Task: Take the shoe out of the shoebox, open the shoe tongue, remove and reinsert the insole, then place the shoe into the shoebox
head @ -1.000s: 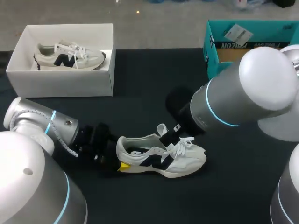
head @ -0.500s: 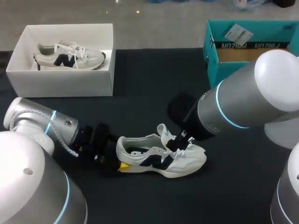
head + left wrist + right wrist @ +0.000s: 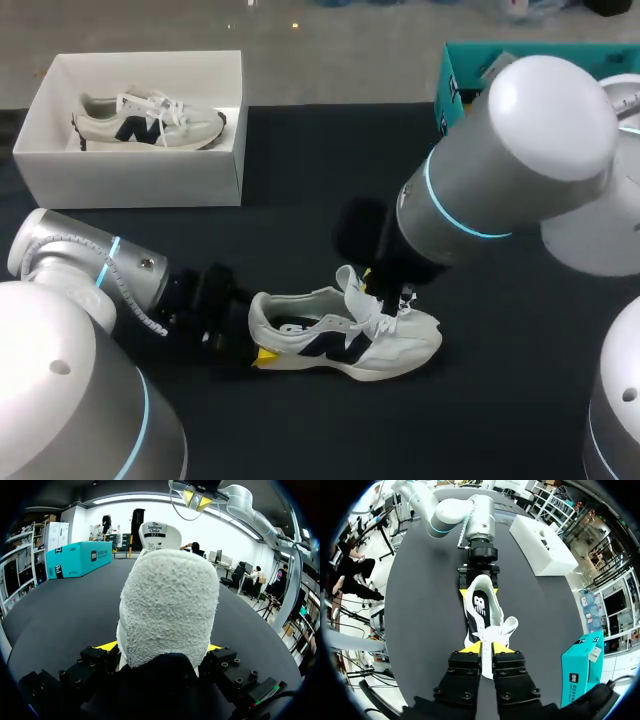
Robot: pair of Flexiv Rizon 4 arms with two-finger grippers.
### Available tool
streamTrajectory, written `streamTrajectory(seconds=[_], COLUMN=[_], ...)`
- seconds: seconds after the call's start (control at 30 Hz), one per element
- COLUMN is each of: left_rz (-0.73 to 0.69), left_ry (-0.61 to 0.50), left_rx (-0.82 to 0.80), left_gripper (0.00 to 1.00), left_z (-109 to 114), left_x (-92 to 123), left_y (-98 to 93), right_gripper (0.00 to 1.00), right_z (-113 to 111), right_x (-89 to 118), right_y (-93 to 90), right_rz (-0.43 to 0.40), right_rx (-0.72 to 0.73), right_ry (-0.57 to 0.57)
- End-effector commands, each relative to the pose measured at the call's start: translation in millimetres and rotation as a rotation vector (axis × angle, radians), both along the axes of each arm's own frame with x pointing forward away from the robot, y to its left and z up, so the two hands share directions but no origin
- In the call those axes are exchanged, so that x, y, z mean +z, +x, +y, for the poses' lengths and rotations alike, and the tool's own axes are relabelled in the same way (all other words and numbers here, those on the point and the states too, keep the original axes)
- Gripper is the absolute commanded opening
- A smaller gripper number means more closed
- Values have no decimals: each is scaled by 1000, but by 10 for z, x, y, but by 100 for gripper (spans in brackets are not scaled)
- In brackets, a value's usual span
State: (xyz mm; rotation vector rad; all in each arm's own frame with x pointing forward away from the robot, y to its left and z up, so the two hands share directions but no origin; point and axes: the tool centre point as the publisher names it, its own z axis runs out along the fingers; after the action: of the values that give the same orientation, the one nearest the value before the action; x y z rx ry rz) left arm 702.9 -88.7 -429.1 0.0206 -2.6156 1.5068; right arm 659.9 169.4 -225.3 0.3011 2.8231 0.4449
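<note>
Right wrist view: shoe out, my left gripper clamps heel, right gripper pinches lace (tongue, insole, reboxing remain).

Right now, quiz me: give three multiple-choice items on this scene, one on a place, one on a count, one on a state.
1. Where is the shoe nearest the left claw?
A. In the white box
B. On the table
C. Held high over the table

2. How many shoes show?
A. One
B. Three
C. Two

3. The left claw is:
A. shut on the shoe's heel
B. open beside the shoe
C. shut on a lace

Answers:
1 B: the shoe lies on the dark table in the head view.
2 C: one is on the table, and another shoe is in the white box.
3 A: in the left wrist view both yellow tips press the heel from two sides.
</note>
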Motion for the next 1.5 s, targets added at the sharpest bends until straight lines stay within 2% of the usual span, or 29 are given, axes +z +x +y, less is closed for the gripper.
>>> streamTrajectory(seconds=[0.03, 0.33, 0.37, 0.6, 0.77, 0.97, 1.2, 1.5], left_rz=[1, 1, 1, 1, 1, 1, 1, 1], left_ry=[3, 3, 3, 3, 3, 3, 3, 3], left_rx=[0, 0, 0, 0, 0, 0, 0, 0], left_gripper=[0, 0, 0, 0, 0, 0, 0, 0], left_z=[-11, -11, -11, -11, -11, -11, -11, -11], left_x=[-30, -30, -30, -30, -30, -30, -30, -30], left_y=[-11, -11, -11, -11, -11, -11, -11, -11], right_gripper=[0, 0, 0, 0, 0, 0, 0, 0], right_z=[258, 258, 308, 732, 864, 876, 768, 668], right_x=[-17, -17, -34, -368, -564, -742, -942, -1033], right_y=[77, 77, 65, 54, 103, 184, 320, 403], right_rz=[24, 24, 28, 23, 39, 62, 81, 99], right_rx=[-22, -22, -4, 66, 84, 87, 56, 33], right_ry=[-86, -86, -80, -107, -117, -142, -169, -201])
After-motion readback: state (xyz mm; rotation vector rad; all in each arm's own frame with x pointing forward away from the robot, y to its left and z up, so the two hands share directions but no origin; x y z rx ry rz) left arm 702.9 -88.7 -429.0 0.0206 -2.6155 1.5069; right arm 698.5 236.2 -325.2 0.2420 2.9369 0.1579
